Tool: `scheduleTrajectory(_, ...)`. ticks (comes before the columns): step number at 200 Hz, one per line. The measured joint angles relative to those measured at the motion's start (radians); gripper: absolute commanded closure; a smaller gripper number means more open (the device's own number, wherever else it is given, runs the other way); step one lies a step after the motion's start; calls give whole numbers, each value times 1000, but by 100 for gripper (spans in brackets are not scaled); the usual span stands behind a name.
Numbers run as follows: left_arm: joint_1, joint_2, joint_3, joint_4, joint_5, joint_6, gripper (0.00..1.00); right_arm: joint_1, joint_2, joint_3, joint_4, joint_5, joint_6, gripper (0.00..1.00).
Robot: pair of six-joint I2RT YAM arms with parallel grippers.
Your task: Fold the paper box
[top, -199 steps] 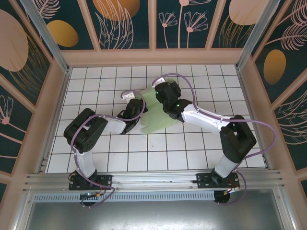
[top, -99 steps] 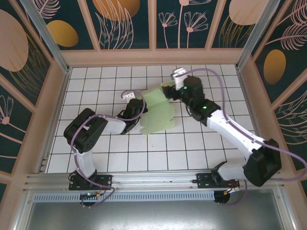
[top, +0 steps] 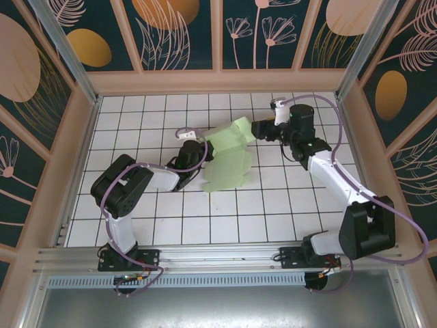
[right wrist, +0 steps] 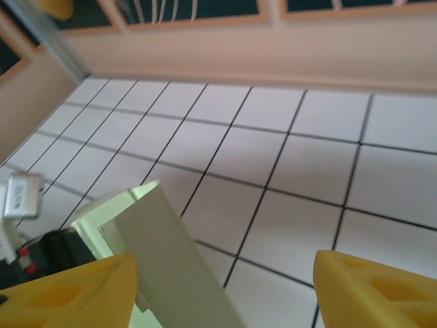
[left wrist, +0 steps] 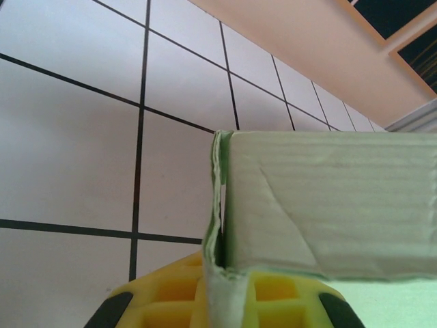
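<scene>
The paper box (top: 229, 158) lies a little beyond the middle of the white-tiled desk (top: 273, 205), between the two arms; its near part rests flat on the tiles, while its far part, towards the right arm, stands folded up off them.

The left gripper (top: 198, 156) is at the box's left edge and is clenched on it; in the left wrist view the thin green card runs down between the yellow fingers (left wrist: 150, 307), pinched there, with a folded panel rising upright just above them and a crease slanting across its face.

The right gripper (top: 258, 130) hangs just beside the raised far-right corner of the box, pointing at it from the right; its jaws stand wide apart and hold nothing. In the right wrist view the two yellow fingers (right wrist: 75, 294) sit at the bottom corners, with the pale corner of the box poking up nearer the left one and bare tiles in front of the other; whether that finger touches the card I cannot tell.

The left arm lies low across the tiles from its base at the near-left; the right arm stretches from the near-right well out towards the back wall (top: 218, 80), a purple cable (top: 403, 225) looping along it.
</scene>
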Motion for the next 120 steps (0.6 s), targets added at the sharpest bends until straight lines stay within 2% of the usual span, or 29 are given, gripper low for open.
scheduleTrajectory(31,0,0,0,7,27,5,100,1,41,6,-33,-132,-26,42)
scheduleTrajectory(53,0,0,1,7,34,8,100,12,59,10,-64,-169,-51,50)
scheduleTrajectory(89,0,1,11,7,44,11,100,78,69,27,-103,-133,-100,54)
scheduleTrajectory(120,0,2,16,8,49,11,100,144,77,31,-111,-51,-136,65)
